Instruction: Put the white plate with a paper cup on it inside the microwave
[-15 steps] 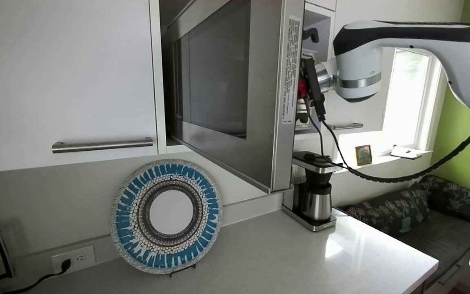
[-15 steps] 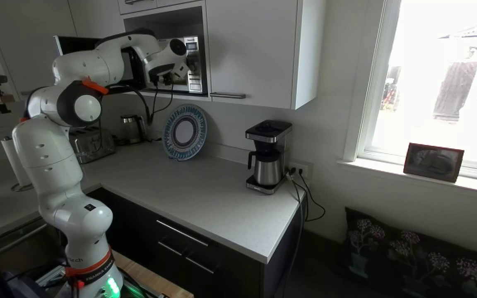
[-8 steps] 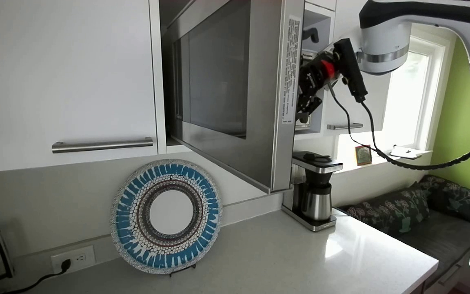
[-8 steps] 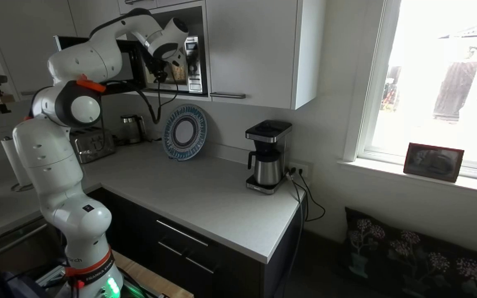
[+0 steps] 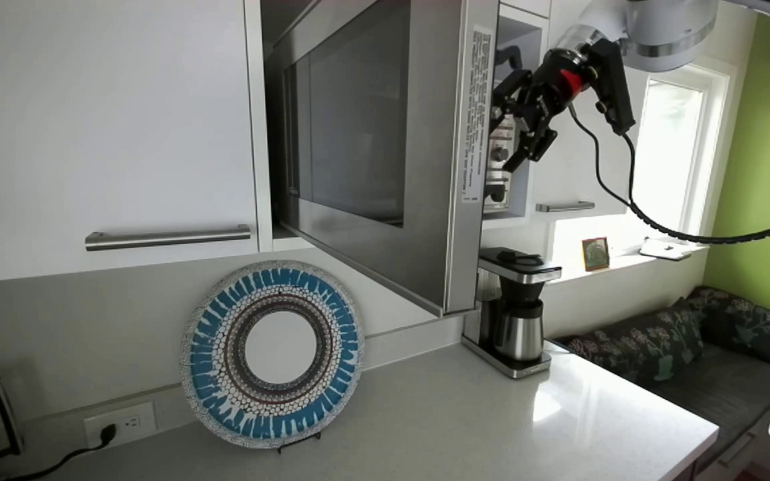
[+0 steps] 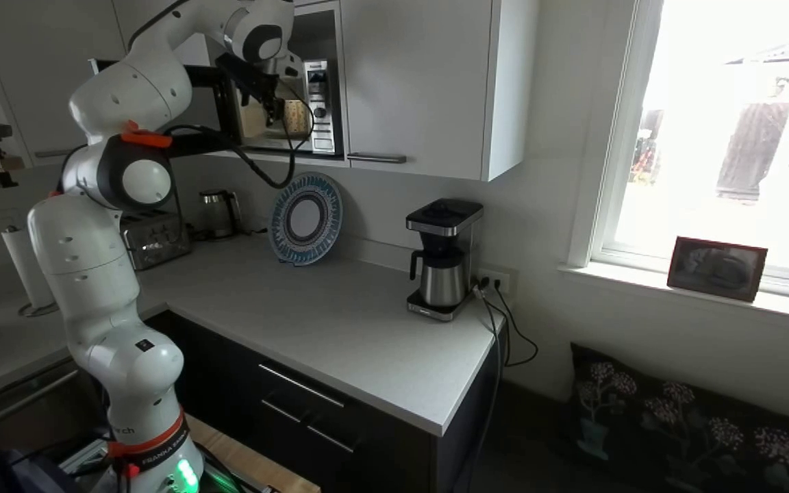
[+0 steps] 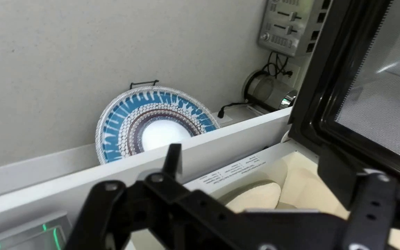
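Before the open microwave (image 6: 320, 109): and here hangs the pincer (image 7: 253, 169), jaws spread wide, released, the wrist view running clean between them to the microwave's front edge
Robot arm (image 6: 86, 239): arched high and bent over towards the microwave, a cable (image 5: 706, 239) looping below the wrist
Microwave door (image 5: 361, 133): swung right out from the microwave's body, glass on show, a printed label (image 5: 476, 113) running down its edge
Pale disc (image 7: 260, 196): look inside the microwave for this one, cream-coloured, a rounded edge peeking past the pincer; most of it is covered, so no telling from here whether that is the white plate
Paper cup: can't pick it out, with pincer and arm across so much of the microwave's inside
Blue-rimmed plate (image 5: 275, 354): big and bold in both exterior views, leaning back on the desk (image 6: 340, 308) below the microwave
Coffee maker (image 6: 444, 212): upright on that desk in an exterior view, lower than the microwave and off to its right, steel jug (image 6: 442, 281) sitting in place
Toaster (image 6: 155, 238): on the desk too, below the microwave's open door, kettle (image 6: 216, 216) just beside it
White cabinet (image 6: 418, 82): shoulder to shoulder with the microwave's niche (image 6: 316, 41), bar handle (image 6: 377, 158) along its bottom
Picture frame (image 6: 716, 268): on the sill (image 6: 631, 274), well apart from the microwave
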{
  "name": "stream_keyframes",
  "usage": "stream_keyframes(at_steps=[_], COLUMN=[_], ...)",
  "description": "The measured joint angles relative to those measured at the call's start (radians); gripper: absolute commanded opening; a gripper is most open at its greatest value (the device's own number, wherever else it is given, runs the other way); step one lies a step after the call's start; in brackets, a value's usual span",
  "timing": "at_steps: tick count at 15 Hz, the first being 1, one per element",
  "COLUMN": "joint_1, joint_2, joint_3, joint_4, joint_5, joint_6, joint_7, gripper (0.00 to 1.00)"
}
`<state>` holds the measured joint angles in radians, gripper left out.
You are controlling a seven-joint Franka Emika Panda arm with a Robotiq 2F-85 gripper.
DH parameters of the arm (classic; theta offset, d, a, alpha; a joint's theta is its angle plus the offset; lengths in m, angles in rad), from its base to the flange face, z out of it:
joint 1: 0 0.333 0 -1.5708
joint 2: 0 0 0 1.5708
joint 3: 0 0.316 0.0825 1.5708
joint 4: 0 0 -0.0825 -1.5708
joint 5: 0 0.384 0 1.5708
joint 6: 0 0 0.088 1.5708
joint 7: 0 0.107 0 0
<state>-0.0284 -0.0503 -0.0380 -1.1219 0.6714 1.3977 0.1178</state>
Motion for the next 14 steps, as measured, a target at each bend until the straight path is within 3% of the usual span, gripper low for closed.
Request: stream_keyframes(at_steps=[3, 8, 14], joint_1=[-0.007, -0.019, -0.029], joint_2=[-0.011, -0.053, -0.094], joint_3=[-0.002, -0.006, -0.021], joint_4=[0.047, 0.070, 0.076], joint_5=[-0.072, -0.075, -0.075], joint_6=[0.055, 0.245, 0.252], joint_7=[-0.089, -0.181, -0.202], gripper=[1.00, 1.00, 1.00])
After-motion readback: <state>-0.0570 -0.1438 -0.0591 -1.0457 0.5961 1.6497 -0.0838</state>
